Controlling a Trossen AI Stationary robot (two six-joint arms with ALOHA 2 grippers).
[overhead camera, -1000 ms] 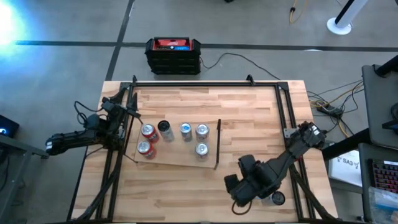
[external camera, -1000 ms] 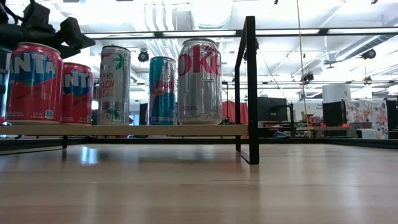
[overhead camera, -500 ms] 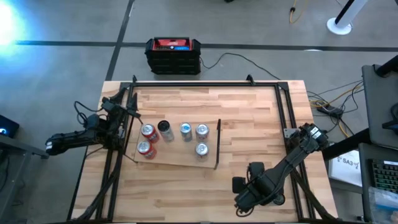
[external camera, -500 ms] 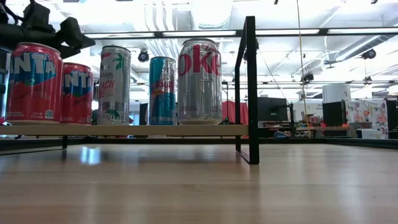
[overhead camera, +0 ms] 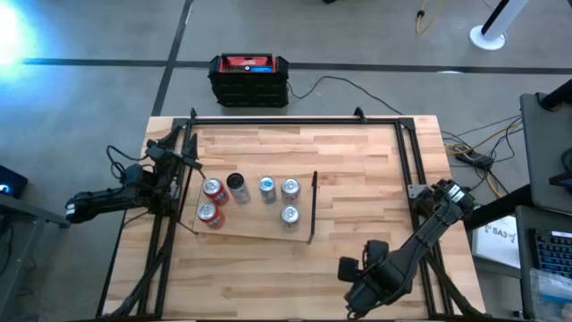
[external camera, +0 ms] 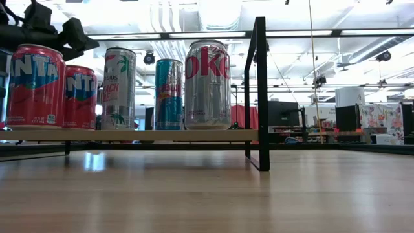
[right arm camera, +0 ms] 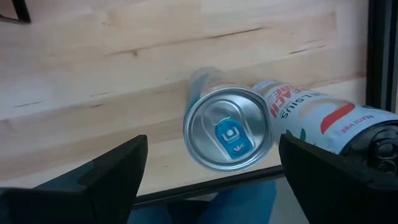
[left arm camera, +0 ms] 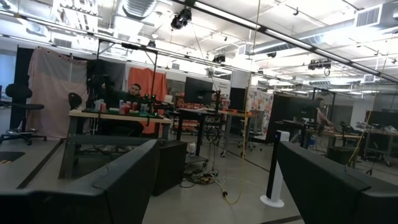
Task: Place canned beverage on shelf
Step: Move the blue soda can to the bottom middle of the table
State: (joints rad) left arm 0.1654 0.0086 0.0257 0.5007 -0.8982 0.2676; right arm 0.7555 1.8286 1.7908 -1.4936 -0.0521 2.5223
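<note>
An upright silver can (right arm camera: 229, 127) with a blue tab stands on the table near its near right corner. A white can (right arm camera: 311, 115) stands upright beside it. My right gripper (right arm camera: 212, 143) (overhead camera: 357, 293) hangs open above the silver can, pointing down, one finger to each side and clear of it. The shelf (overhead camera: 255, 225) (external camera: 129, 134) is a pale board with a black upright bar (overhead camera: 313, 206). It carries several cans standing on their bases, two of them red (overhead camera: 211, 202). My left gripper (left arm camera: 217, 180) is open at the table's left edge, facing the room.
A black frame rail (right arm camera: 379, 50) runs close beside the two loose cans, and the table's near edge lies just beyond them. Black rails (overhead camera: 295, 120) border the tabletop. Bare wood lies between the shelf's bar and the right arm (overhead camera: 420, 237). A red and black box (overhead camera: 248, 79) stands on the floor.
My right gripper has gone down and toward the table's near right corner, rolling about its own axis as it went. The right arm now covers the can that showed beside it in the high view. The shelf's cans have not moved.
</note>
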